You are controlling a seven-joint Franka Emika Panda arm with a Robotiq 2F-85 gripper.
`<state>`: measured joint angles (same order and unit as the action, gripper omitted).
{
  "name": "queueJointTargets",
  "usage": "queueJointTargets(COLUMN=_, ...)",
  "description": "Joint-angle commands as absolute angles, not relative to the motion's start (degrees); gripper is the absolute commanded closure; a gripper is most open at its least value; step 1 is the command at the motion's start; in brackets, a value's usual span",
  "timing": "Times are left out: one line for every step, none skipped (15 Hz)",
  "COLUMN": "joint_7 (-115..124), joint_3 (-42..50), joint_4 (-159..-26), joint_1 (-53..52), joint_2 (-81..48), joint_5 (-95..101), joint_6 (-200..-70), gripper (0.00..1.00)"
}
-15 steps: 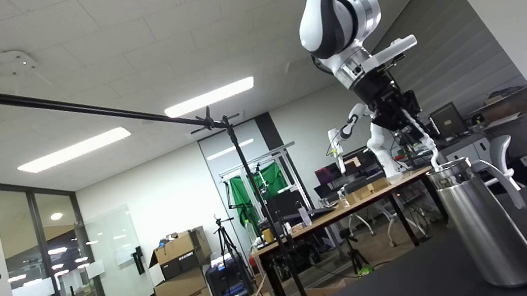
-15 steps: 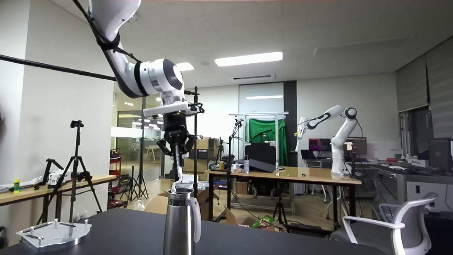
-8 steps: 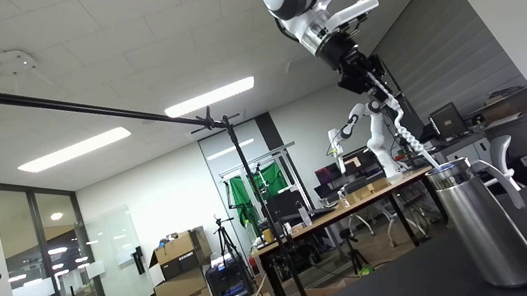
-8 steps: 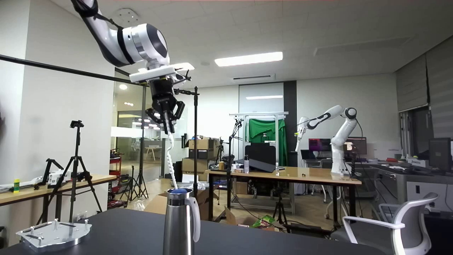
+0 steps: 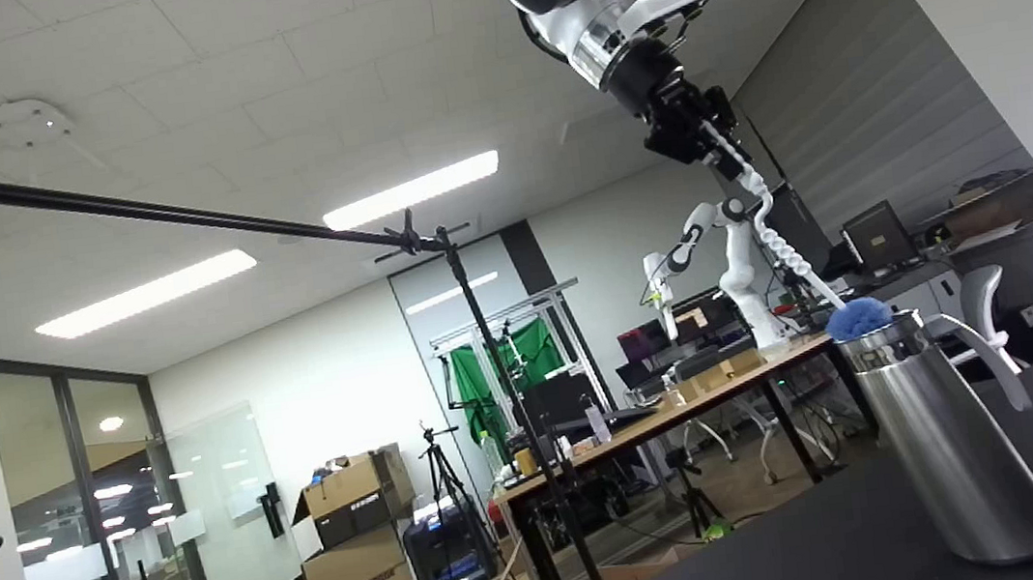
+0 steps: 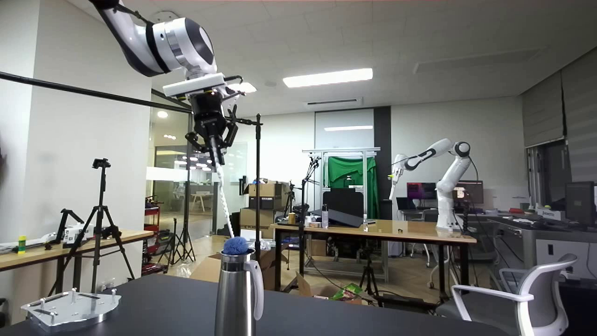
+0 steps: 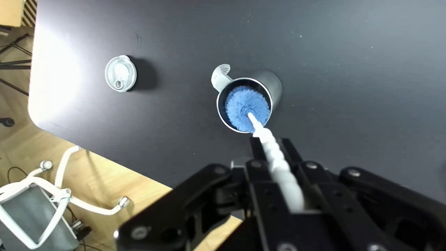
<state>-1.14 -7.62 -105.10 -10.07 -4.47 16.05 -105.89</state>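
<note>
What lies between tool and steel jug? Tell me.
A bottle brush: twisted white handle, then blue head at the mouth of the steel jug; both exterior views show it.

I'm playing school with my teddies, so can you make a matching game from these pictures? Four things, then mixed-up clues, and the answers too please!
Things:
1. gripper
2. brush head
3. jug
4. lid

Clues:
A. silver, standing upright
B. blue and fuzzy, at the jug's mouth
C. pale and round, lying on the black table
D. shut on the white brush handle

Pairs: 1-D, 2-B, 3-A, 4-C
</note>
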Motion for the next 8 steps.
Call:
queueJointTargets(joint_7=-0.63, joint_3=-7.78, joint_4=-104.11, joint_1=-9.72, joint_2=-4.64, joint_5=16.49, joint_6=-104.49, gripper=0.96)
queueJointTargets(joint_7=-0.63, joint_3=-7.74, joint_4=-104.1, joint_1=-9.65, joint_2=-4.69, joint_5=16.46, joint_6=-104.47, gripper=0.96)
queueJointTargets(joint_7=-0.69, joint_3=-7.7, joint_4=-104.12, joint_1=-9.56, joint_2=-4.74, joint_5=16.35, joint_6=-104.51, gripper=0.96)
queueJointTargets(joint_7=-0.62, joint_3=-7.67, joint_4=-104.1, joint_1=-9.5, joint_2=-4.84, joint_5=16.38, joint_6=-104.47, gripper=0.96)
queueJointTargets(joint_7=-0.21, joint_3=-7.63, joint_4=-103.95, joint_1=-9.45, joint_2=-4.96, joint_5=16.35, joint_6=-104.23, gripper=0.59)
queueJointTargets(joint_7=-0.53, joint_3=-7.6, joint_4=-104.07, joint_1=-9.36, joint_2=-4.92, joint_5=16.45, joint_6=-104.32, gripper=0.57)
queueJointTargets(joint_7=-0.49, joint_3=-7.57, joint_4=-104.13, joint_1=-9.28, joint_2=-4.89, joint_5=16.39, joint_6=-104.4, gripper=0.51)
queueJointTargets(joint_7=-0.46, joint_3=-7.57, joint_4=-104.09, joint_1=-9.22, joint_2=-4.85, joint_5=16.31, joint_6=-104.3, gripper=0.45)
